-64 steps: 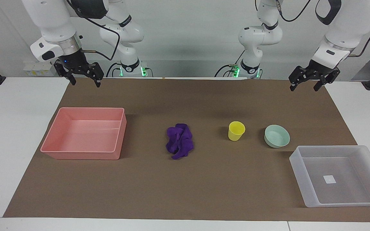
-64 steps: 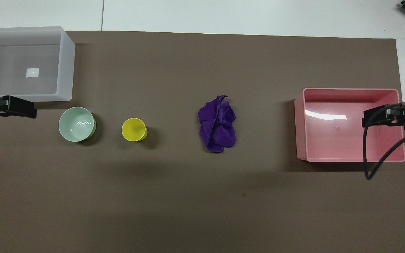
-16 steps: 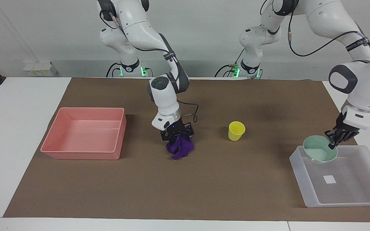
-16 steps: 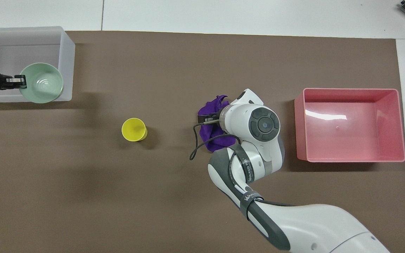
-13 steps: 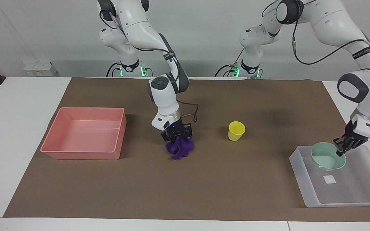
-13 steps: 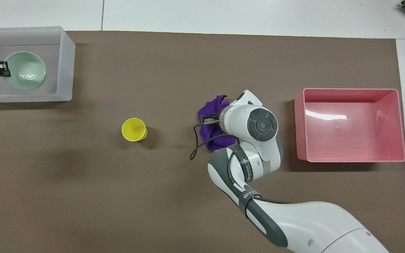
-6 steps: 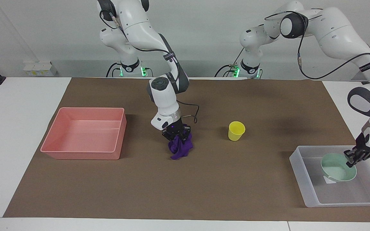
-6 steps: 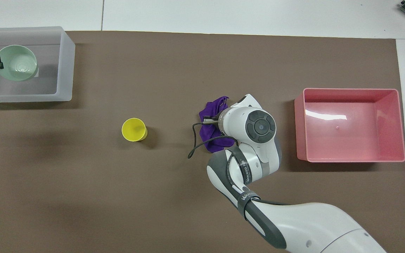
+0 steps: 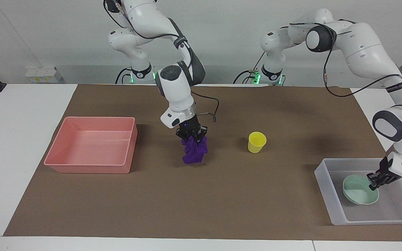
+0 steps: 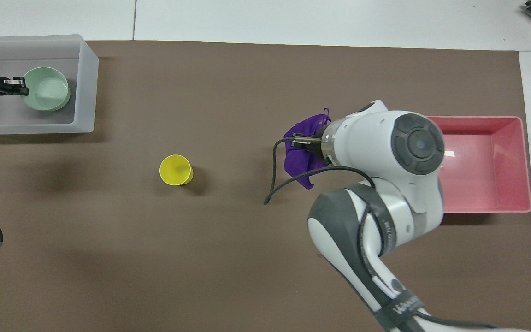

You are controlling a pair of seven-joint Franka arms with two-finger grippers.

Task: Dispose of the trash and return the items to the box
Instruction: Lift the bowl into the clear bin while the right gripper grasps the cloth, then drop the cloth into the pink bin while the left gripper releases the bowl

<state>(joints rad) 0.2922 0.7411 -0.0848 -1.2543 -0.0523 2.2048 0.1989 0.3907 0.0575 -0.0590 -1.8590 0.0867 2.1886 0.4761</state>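
two jobs are part done. pink tray has nothing in it yet. right hand is clamped on the cloth, lifted off the surface. cup waits. left hand grips the bowl inside the box.

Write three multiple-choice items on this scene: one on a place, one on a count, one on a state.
1. Where is the bowl?
A. in the pink tray
B. in the clear box
C. beside the cup

2. How many trays or boxes are on the table?
A. one
B. two
C. three

3. What state is the cloth in?
A. hanging from the right hand
B. flat on the mat
C. inside the pink tray

Answers:
1 B: the bowl sits within the box walls, at the left hand.
2 B: the box and the pink tray.
3 A: the right hand pinches the cloth.
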